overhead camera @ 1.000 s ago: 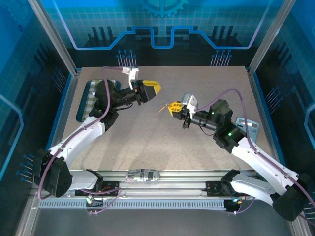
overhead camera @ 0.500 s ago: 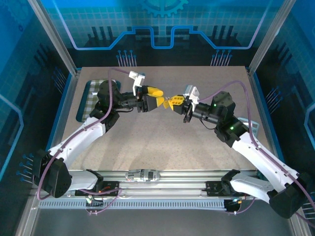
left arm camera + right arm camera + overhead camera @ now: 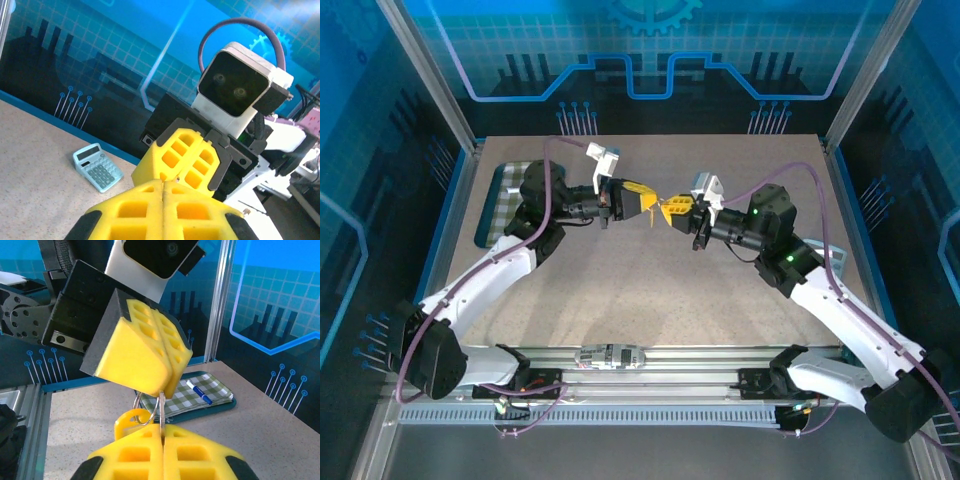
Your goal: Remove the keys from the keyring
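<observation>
- Setting: speckled beige table (image 3: pixel 650 300) inside a blue-panelled enclosure with aluminium posts. A checked cloth (image 3: pixel 220 390) carrying a blue pen (image 3: pixel 199 391) lies at the far left, and a pale blue calculator (image 3: pixel 97 167) at the right edge.
- Left gripper (image 3: pixel 159 387): yellow fingers pressed together, tips meeting the metal ring (image 3: pixel 137 403) in mid-air. What they pinch is the ring.
- Right gripper (image 3: pixel 162 440): fingers pressed together, pinching the key (image 3: pixel 161 411), whose thin blade enters their seam.
- Keyring (image 3: pixel 129 424): yellow-orange tag on the ring, just beside the right fingertips, above the table's centre.
- Risk: a pull out of line would likely twist the blade from the pads and drop the bundle.
- Markings: none legible.
</observation>
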